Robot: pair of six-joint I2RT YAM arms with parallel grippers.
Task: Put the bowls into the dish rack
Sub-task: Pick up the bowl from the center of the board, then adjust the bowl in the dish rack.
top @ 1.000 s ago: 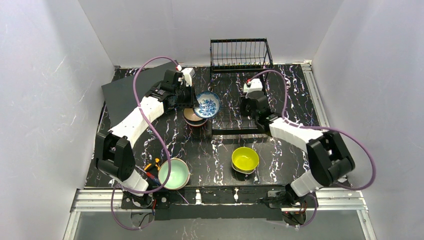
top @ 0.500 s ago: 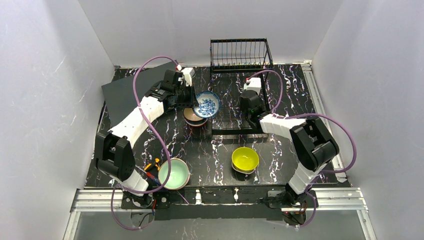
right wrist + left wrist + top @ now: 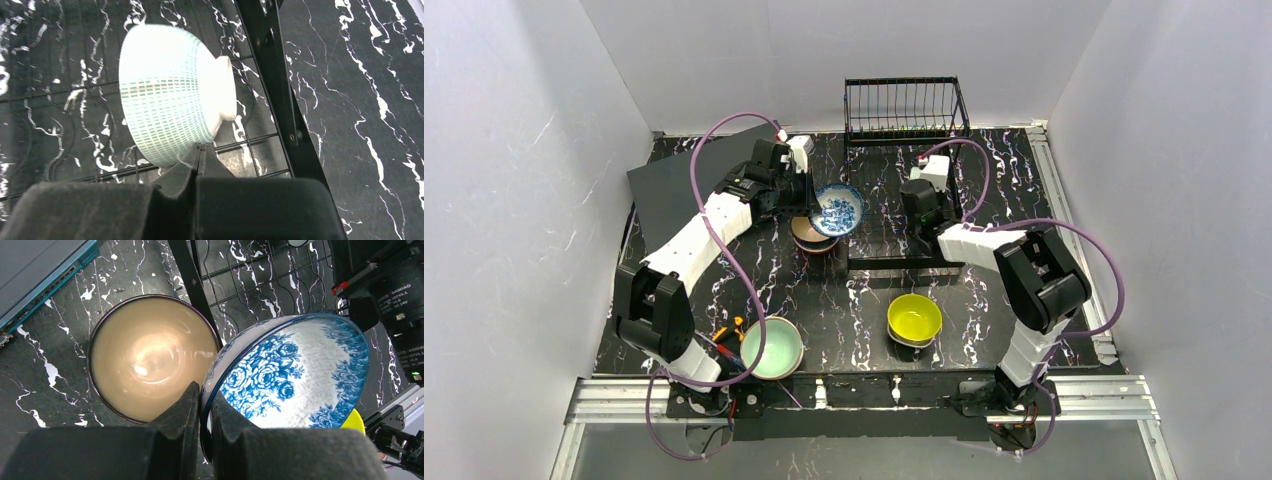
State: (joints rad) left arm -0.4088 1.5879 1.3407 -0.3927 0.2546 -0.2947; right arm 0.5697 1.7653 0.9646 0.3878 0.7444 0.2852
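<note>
Blue-and-white patterned bowl (image 3: 295, 375) is in transfer: the left fingers (image 3: 182, 412) are clenched on its near rim, one inside and one outside. They hold it tilted and clear of the table (image 3: 854, 300), just above and beside the pinkish beige bowl (image 3: 150, 355), close to the left bar of the dish rack (image 3: 894, 263) base. The right fingers (image 3: 172, 187) are pressed tight together against the outer wall of the white bowl (image 3: 170, 95), which rests on edge on the rack's base wires with its foot toward the right bar. It isn't held, only touched from outside, and the contact is small.

The step in hand, as I judge it, is loading, with one bowl held up and the white one already on the rack. Next, the blue-and-white bowl needs to go on edge into a slot of the rack, with its rim seated between wires before the fingers let go; otherwise it may roll or tip flat. The yellow bowl (image 3: 914, 318) and the mint-green bowl (image 3: 771, 347) sit on the table near the arm bases, not yet loaded
</note>
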